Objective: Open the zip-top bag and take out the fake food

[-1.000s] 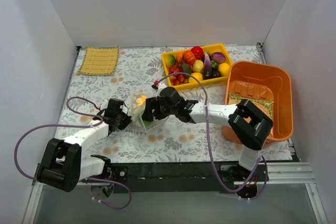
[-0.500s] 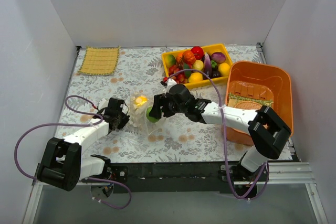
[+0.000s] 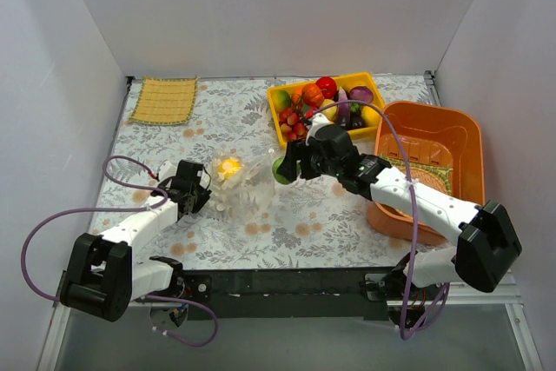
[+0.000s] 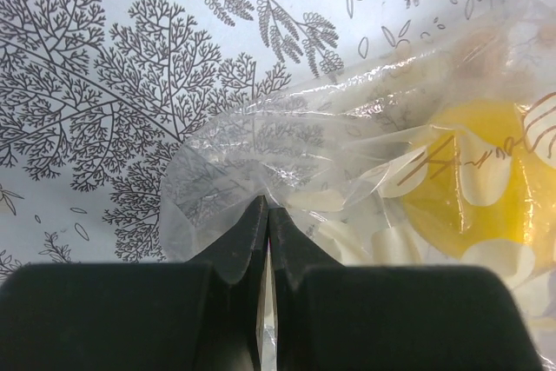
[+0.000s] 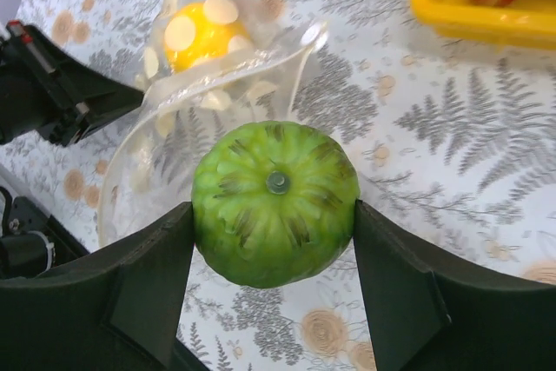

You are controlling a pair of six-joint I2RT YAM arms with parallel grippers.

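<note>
On the floral worktop [image 3: 217,119] the zip-top bag [image 3: 245,190] lies crumpled with its mouth gaping. The right end effector [image 3: 287,167] hovers just beyond that mouth, on the side away from the left arm, its fingers clamped on either side of a green ribbed fake fruit [image 5: 274,215]. The grip looks centred and firm, so the sound course is probably to carry the fruit straight away from the bag and set it down clear of the plastic. The left end effector [image 4: 267,206] is pressed together on a fold at the bag's far corner. That pinch should hold, or the bag could drag after the fruit. One yellow piece [image 5: 201,34] sits deep inside the bag and needs fetching next.

Well beyond the bag, past the right arm, stands an orange tub [image 3: 430,136]. A yellow tray [image 3: 273,106] heaped with fake food sits nearer the bag's mouth. A woven mat [image 3: 163,100] lies well apart behind the bag. The right arm's purple cable [image 3: 391,136] arches over the tub and might snag.
</note>
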